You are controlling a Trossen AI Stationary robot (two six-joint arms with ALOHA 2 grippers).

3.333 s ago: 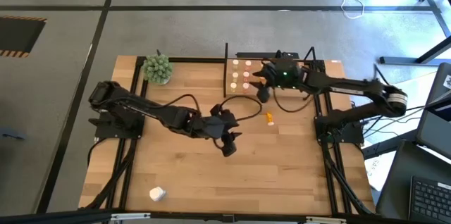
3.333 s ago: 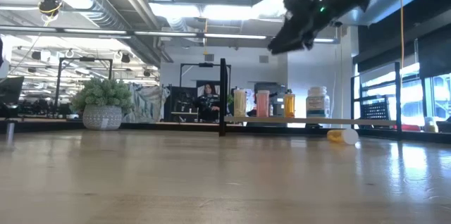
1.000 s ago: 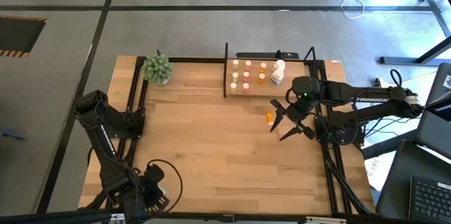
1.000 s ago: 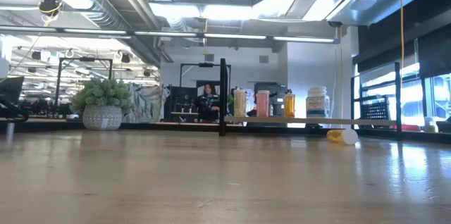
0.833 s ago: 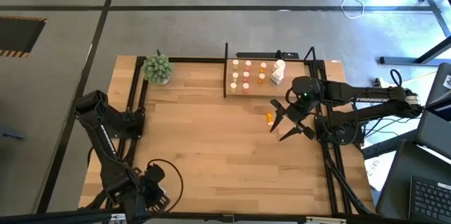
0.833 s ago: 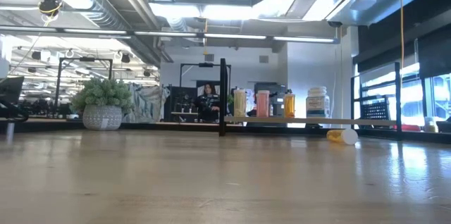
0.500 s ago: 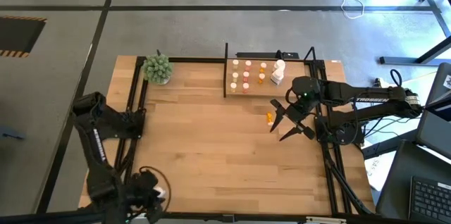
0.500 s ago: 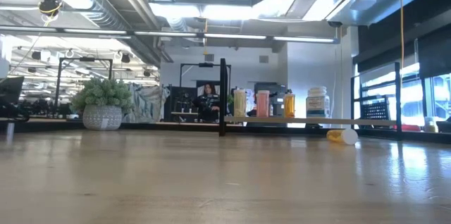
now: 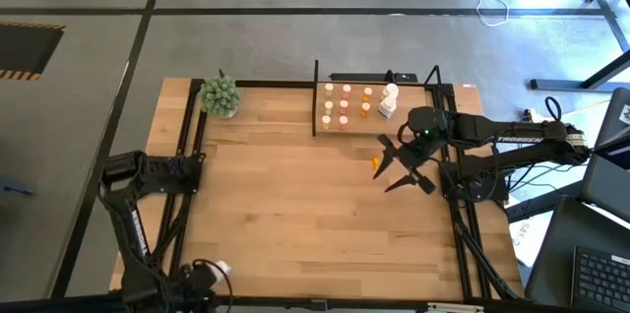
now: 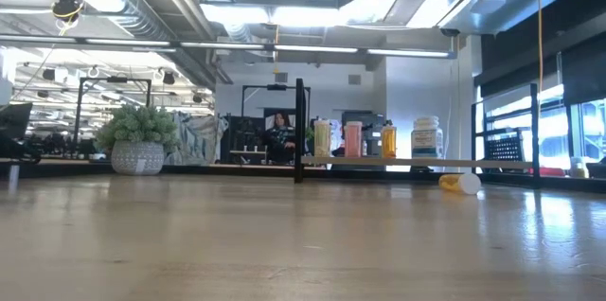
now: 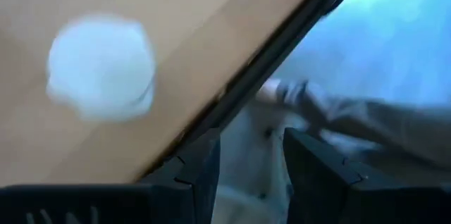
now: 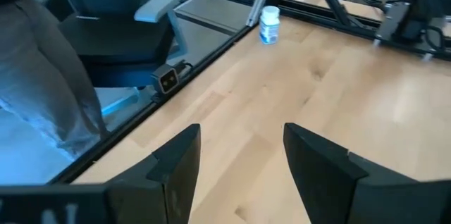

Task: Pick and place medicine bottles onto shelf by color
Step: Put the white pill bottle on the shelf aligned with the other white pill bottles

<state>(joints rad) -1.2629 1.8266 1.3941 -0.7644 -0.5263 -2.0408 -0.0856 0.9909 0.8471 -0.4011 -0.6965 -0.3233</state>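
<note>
The shelf [image 9: 369, 116] stands at the table's far edge, with several small yellow, pink and orange bottles with white tops on it [image 9: 344, 104] and a larger white bottle [image 9: 389, 98]. An orange bottle with a white cap [image 9: 375, 162] lies on its side on the table in front of the shelf; it also shows in the low view [image 10: 461, 184]. My right gripper [image 9: 400, 167] is open and empty, just right of that bottle and above the table. A white bottle [image 11: 101, 67] stands near the table's near left edge [image 9: 220, 270]. My left gripper [image 11: 250, 160] is open beside it and touches nothing.
A green spiky plant in a pot [image 9: 220, 95] stands at the far left. Black rails run along the table's edges [image 11: 282, 62]. A person in grey trousers [image 12: 42, 76] stands beyond the table's near edge. The table's middle [image 9: 295, 195] is bare wood.
My left arm has swung toward the table's near left corner, and its gripper has gone down to the near edge beside the white bottle. My right gripper has shifted toward the near edge. The bottles have stayed in place.
</note>
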